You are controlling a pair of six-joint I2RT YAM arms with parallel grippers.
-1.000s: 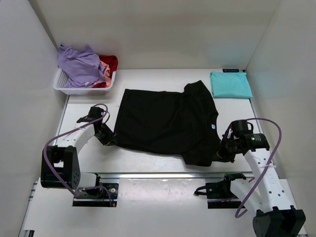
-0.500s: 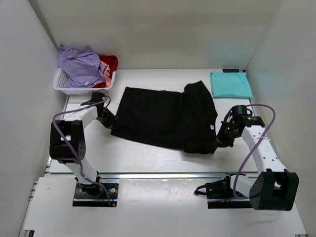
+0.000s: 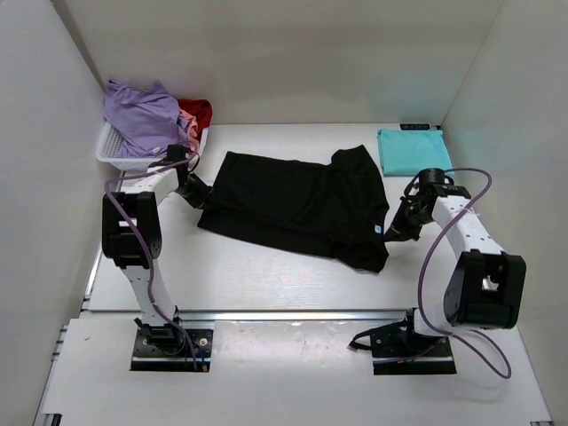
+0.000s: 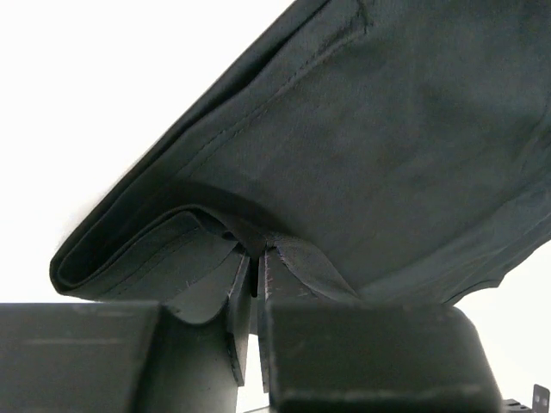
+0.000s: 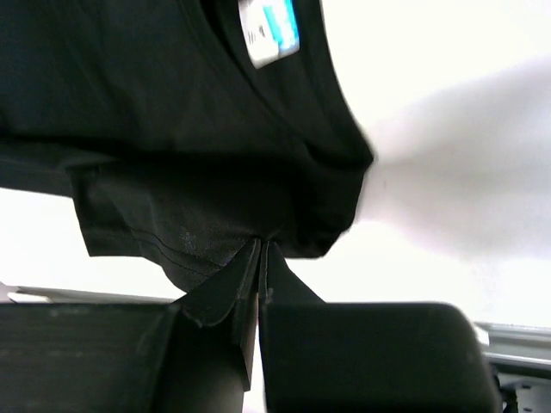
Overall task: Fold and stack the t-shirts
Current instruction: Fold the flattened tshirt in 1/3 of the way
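Observation:
A black t-shirt (image 3: 297,204) lies spread across the middle of the table, its near edge lifted and folded over. My left gripper (image 3: 197,191) is shut on its left hem; in the left wrist view the black cloth (image 4: 344,155) is pinched between the jaws at my left gripper (image 4: 256,258). My right gripper (image 3: 397,226) is shut on the shirt's right edge near the collar label (image 5: 269,30), the fabric (image 5: 172,129) hanging from my right gripper (image 5: 261,245). A folded teal t-shirt (image 3: 414,151) lies at the back right. A lavender t-shirt (image 3: 142,115) and a red one (image 3: 197,111) fill the basket.
The white lattice basket (image 3: 120,160) stands at the back left corner, close to my left arm. White walls close in the table on three sides. A metal rail (image 3: 293,315) runs along the near edge by the arm bases.
Both grippers have carried the shirt's near edge away from the bases towards the back of the table, folding it over. The left gripper now sits next to the basket.

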